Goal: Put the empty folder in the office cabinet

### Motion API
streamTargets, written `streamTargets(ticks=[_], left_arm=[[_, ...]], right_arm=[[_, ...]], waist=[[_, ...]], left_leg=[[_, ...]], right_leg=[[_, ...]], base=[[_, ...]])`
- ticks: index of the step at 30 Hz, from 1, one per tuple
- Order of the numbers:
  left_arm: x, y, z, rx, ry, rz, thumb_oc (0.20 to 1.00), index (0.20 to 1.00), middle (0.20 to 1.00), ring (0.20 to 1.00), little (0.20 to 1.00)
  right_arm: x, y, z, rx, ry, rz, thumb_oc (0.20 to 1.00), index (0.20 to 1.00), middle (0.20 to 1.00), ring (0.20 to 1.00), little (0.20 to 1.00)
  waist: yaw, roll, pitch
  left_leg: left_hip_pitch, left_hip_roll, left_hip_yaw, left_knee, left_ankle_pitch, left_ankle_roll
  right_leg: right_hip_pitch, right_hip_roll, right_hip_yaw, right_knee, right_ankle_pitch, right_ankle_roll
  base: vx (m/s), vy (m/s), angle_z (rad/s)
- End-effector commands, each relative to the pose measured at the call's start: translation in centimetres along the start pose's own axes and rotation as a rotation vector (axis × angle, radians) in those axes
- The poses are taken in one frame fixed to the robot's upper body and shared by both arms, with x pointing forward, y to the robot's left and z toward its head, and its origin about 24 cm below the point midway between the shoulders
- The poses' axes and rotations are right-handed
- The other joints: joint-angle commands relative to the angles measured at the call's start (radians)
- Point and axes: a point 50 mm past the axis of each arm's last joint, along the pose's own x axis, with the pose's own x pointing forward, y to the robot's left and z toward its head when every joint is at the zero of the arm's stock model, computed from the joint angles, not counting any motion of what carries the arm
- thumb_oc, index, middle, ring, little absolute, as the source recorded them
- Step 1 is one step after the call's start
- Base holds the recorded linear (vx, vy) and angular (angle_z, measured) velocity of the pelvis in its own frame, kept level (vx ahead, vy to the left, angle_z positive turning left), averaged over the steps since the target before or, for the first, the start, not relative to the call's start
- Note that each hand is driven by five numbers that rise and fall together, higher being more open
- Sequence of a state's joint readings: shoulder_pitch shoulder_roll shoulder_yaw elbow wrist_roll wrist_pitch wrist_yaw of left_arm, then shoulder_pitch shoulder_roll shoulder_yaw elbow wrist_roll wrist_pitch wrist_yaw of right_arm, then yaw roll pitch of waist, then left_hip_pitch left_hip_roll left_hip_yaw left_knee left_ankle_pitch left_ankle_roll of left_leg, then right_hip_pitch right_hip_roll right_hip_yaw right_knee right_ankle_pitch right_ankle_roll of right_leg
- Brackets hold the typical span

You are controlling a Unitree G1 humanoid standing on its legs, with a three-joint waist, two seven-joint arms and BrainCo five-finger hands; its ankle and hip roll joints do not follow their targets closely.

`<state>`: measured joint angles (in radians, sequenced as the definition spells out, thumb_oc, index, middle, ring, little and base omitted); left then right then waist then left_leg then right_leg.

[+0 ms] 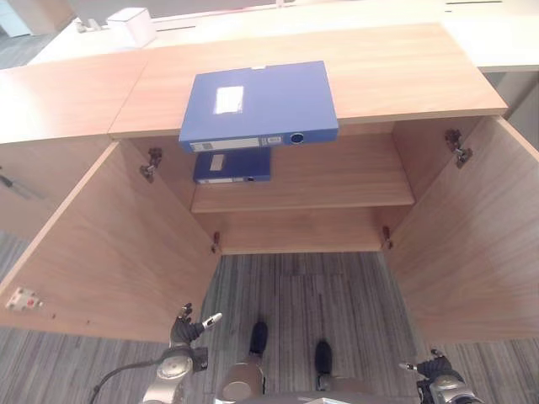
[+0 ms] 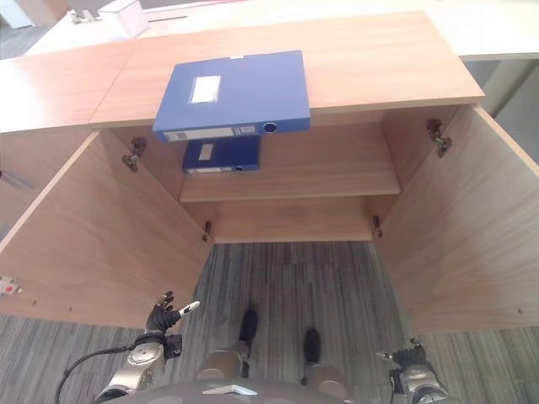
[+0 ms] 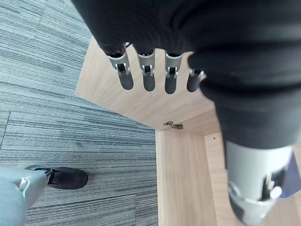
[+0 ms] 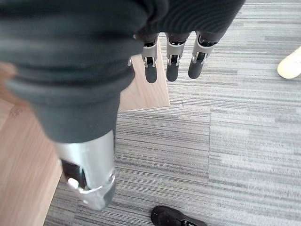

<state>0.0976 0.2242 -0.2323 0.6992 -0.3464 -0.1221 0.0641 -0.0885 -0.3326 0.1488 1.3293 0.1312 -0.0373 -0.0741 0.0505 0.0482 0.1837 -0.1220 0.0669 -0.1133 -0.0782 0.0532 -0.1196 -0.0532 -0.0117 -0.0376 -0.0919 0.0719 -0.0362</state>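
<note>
In the left eye view we see the blue folder (image 1: 258, 104) lying flat on the wooden top of the cabinet (image 1: 396, 71), in the upper middle of the frame, with its spine over the front edge. Below it, on the inner shelf (image 1: 328, 181), lies a second blue folder (image 1: 232, 165); its back part is hidden under the cabinet top. Both doors stand open, the left door (image 1: 109, 252) and the right door (image 1: 472, 244) filling the sides of the frame. A white box (image 1: 132, 26) stands at the upper left. Our left hand (image 1: 189, 326) shows at the lower left and our right hand (image 1: 431, 367) at the lower right, both low above the grey carpet (image 1: 328, 286) and holding nothing.

In the right eye view the scene is the same; the right hand is partly cut by the lower edge.

In the left wrist view the fingers (image 3: 149, 75) hang straight and relaxed over the carpet and a wooden panel; the thumb is hard to make out.

In the right wrist view the fingers (image 4: 172, 62) are also straight and empty. A light shoe (image 4: 290, 65) is cut off at the right edge.
</note>
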Motion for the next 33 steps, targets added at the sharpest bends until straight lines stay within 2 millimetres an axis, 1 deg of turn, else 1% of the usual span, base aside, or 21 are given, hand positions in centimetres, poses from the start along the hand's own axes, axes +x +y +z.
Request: streamTargets(ticks=[1,3,4,9,11,13,15,16,17,18,20,21,22,23,24,25,26,27,28,32,33], left_arm=[[-0.3,3.0,3.0,0.043,-0.145,0.088,1.000,1.000,1.000,1.000,1.000],[-0.2,3.3,3.8,0.053,-0.181,0.104,1.000,1.000,1.000,1.000,1.000],[-0.1,3.6,4.9,0.054,-0.226,0.126,1.000,1.000,1.000,1.000,1.000],[-0.1,3.8,6.5,0.048,-0.292,0.153,1.000,1.000,1.000,1.000,1.000],[-0.3,4.0,8.4,0.047,-0.380,0.178,1.000,1.000,1.000,1.000,1.000],[-0.3,4.1,8.7,0.045,-0.392,0.189,1.000,1.000,1.000,1.000,1.000],[-0.4,4.2,9.6,0.045,-0.434,0.208,1.000,1.000,1.000,1.000,1.000],[-0.6,4.3,11.1,0.070,-0.497,0.232,1.000,1.000,1.000,1.000,1.000],[-0.6,4.3,11.1,0.070,-0.497,0.233,1.000,1.000,1.000,1.000,1.000],[-0.7,4.3,11.8,0.098,-0.525,0.245,1.000,1.000,1.000,1.000,1.000],[-1.2,4.5,13.9,0.205,-0.617,0.290,1.000,1.000,1.000,1.000,1.000],[-1.8,4.8,16.0,0.372,-0.707,0.359,1.000,1.000,1.000,1.000,1.000],[-1.8,4.8,16.0,0.373,-0.707,0.360,1.000,1.000,1.000,1.000,1.000],[-2.9,5.5,18.6,0.568,-0.832,0.471,1.000,1.000,1.000,1.000,1.000],[-2.9,5.5,18.6,0.571,-0.832,0.473,1.000,1.000,1.000,1.000,1.000],[-3.5,5.7,19.7,0.643,-0.889,0.521,1.000,1.000,1.000,1.000,1.000],[-4.2,5.9,20.8,0.723,-0.951,0.574,1.000,1.000,1.000,1.000,1.000],[-5.6,6.2,23.0,0.862,-1.064,0.674,1.000,1.000,1.000,1.000,1.000],[-5.7,6.2,23.0,0.865,-1.064,0.678,1.000,1.000,1.000,1.000,1.000],[-8.4,6.3,26.1,0.992,-1.237,0.831,1.000,1.000,1.000,1.000,1.000],[-9.5,6.0,26.9,1.018,-1.300,0.863,1.000,1.000,1.000,1.000,1.000]], right_arm=[[-0.1,-0.3,-0.9,0.005,0.035,-0.027,1.000,1.000,1.000,1.000,1.000],[-0.1,0.3,-0.8,0.006,0.033,-0.015,1.000,1.000,1.000,1.000,1.000],[-0.1,0.8,-0.5,0.011,0.027,-0.004,1.000,1.000,1.000,1.000,1.000],[-0.1,1.7,-0.2,0.015,0.017,0.017,1.000,1.000,1.000,1.000,1.000],[-0.2,2.5,-0.2,0.017,0.011,0.032,1.000,1.000,1.000,1.000,1.000],[-0.2,2.8,-0.1,0.015,0.008,0.039,1.000,1.000,1.000,1.000,1.000],[-0.3,3.1,-0.1,0.013,0.004,0.043,1.000,1.000,1.000,1.000,1.000],[-0.3,3.4,0.1,0.012,-0.006,0.046,1.000,1.000,1.000,1.000,1.000],[-0.3,3.4,0.1,0.012,-0.006,0.046,1.000,1.000,1.000,1.000,1.000],[-0.3,3.5,0.2,0.013,-0.010,0.047,1.000,1.000,1.000,1.000,1.000],[-0.3,3.8,0.4,0.017,-0.020,0.046,1.000,1.000,1.000,1.000,1.000],[-0.3,4.0,0.5,0.016,-0.027,0.047,1.000,1.000,1.000,1.000,1.000],[-0.3,4.0,0.5,0.017,-0.027,0.047,1.000,1.000,1.000,1.000,1.000],[-0.3,4.2,0.6,0.013,-0.032,0.047,1.000,1.000,1.000,1.000,1.000],[-0.4,4.3,0.6,0.013,-0.033,0.048,1.000,1.000,1.000,1.000,1.000],[-0.4,4.4,0.7,0.010,-0.034,0.049,1.000,1.000,1.000,1.000,1.000],[-0.4,4.5,0.7,0.004,-0.038,0.052,1.000,1.000,1.000,1.000,1.000],[-0.4,4.7,0.7,-0.007,-0.040,0.058,1.000,1.000,1.000,1.000,1.000],[-0.4,4.8,0.7,-0.007,-0.041,0.059,1.000,1.000,1.000,1.000,1.000],[-0.6,5.3,0.2,-0.037,-0.033,0.078,1.000,1.000,1.000,1.000,1.000],[-0.6,5.4,-0.1,-0.048,-0.026,0.088,1.000,1.000,1.000,1.000,1.000]], waist=[[-0.013,-0.040,-0.021],[-0.017,-0.037,-0.019],[-0.020,-0.037,-0.011],[-0.022,-0.043,-0.004],[-0.023,-0.049,0.000],[-0.024,-0.052,-0.001],[-0.026,-0.057,-0.003],[-0.028,-0.060,-0.005],[-0.028,-0.061,-0.005],[-0.028,-0.062,-0.006],[-0.031,-0.067,-0.011],[-0.032,-0.070,-0.016],[-0.032,-0.071,-0.015],[-0.031,-0.073,-0.022],[-0.031,-0.074,-0.021],[-0.030,-0.074,-0.025],[-0.030,-0.076,-0.026],[-0.029,-0.077,-0.031],[-0.030,-0.079,-0.029],[-0.029,-0.080,-0.037],[-0.029,-0.081,-0.040]], left_leg=[[-0.041,-0.013,0.010,0.002,0.047,0.017],[-0.036,-0.020,0.023,-0.009,0.038,0.021],[-0.040,-0.027,0.030,-0.009,0.034,0.027],[-0.050,-0.034,0.041,-0.009,0.027,0.032],[-0.059,-0.040,0.046,-0.009,0.020,0.037],[-0.059,-0.041,0.048,-0.009,0.018,0.037],[-0.056,-0.041,0.051,-0.009,0.014,0.038],[-0.051,-0.042,0.053,-0.009,0.009,0.039],[-0.051,-0.042,0.054,-0.009,0.009,0.039],[-0.049,-0.042,0.055,-0.009,0.007,0.039],[-0.042,-0.040,0.056,-0.009,0.001,0.039],[-0.035,-0.038,0.059,-0.009,-0.004,0.037],[-0.034,-0.038,0.059,-0.009,-0.004,0.037],[-0.026,-0.037,0.060,-0.009,-0.011,0.036],[-0.025,-0.037,0.061,-0.009,-0.011,0.036],[-0.020,-0.036,0.061,-0.009,-0.015,0.035],[-0.014,-0.036,0.062,-0.009,-0.019,0.035],[-0.006,-0.034,0.063,-0.009,-0.024,0.034],[-0.004,-0.034,0.063,-0.009,-0.025,0.034],[0.010,-0.027,0.066,-0.009,-0.032,0.030],[0.017,-0.026,0.066,-0.009,-0.035,0.028]], right_leg=[[0.095,-0.041,-0.023,0.005,-0.131,0.144],[0.072,-0.054,-0.019,0.005,-0.124,0.152],[0.054,-0.062,-0.014,0.005,-0.115,0.158],[0.032,-0.074,-0.006,0.005,-0.105,0.167],[0.018,-0.083,0.000,0.005,-0.097,0.174],[0.018,-0.085,0.003,0.005,-0.095,0.174],[0.017,-0.087,0.006,0.005,-0.093,0.176],[0.017,-0.089,0.008,0.005,-0.092,0.177],[0.017,-0.089,0.009,0.005,-0.092,0.177],[0.017,-0.089,0.009,0.005,-0.092,0.177],[0.019,-0.090,0.013,0.005,-0.093,0.177],[0.022,-0.090,0.013,0.005,-0.094,0.178],[0.023,-0.090,0.013,0.005,-0.095,0.178],[0.028,-0.090,0.014,0.005,-0.098,0.178],[0.029,-0.090,0.014,0.005,-0.098,0.178],[0.032,-0.090,0.013,0.005,-0.100,0.177],[0.036,-0.090,0.014,0.005,-0.101,0.177],[0.043,-0.090,0.014,0.005,-0.103,0.175],[0.044,-0.090,0.014,0.005,-0.104,0.175],[0.055,-0.086,0.013,0.005,-0.107,0.172],[0.060,-0.084,0.012,0.005,-0.109,0.171]], base=[[0.03,0.147,-0.34],[0.00,0.137,-0.33],[-0.01,0.125,-0.27],[-0.01,0.076,-0.07],[0.01,0.062,0.02],[0.00,0.000,0.00],[0.02,0.009,-0.02],[0.02,0.012,-0.04],[0.00,0.000,0.00],[0.00,0.000,0.00],[0.04,-0.004,-0.01],[0.04,-0.009,-0.02],[0.05,-0.013,-0.02],[0.00,0.000,0.00],[0.04,-0.011,-0.01],[0.00,0.000,0.00],[0.05,-0.014,0.00],[0.04,-0.012,0.00],[0.03,-0.014,0.00],[0.00,0.000,0.00],[0.00,0.000,0.00]])
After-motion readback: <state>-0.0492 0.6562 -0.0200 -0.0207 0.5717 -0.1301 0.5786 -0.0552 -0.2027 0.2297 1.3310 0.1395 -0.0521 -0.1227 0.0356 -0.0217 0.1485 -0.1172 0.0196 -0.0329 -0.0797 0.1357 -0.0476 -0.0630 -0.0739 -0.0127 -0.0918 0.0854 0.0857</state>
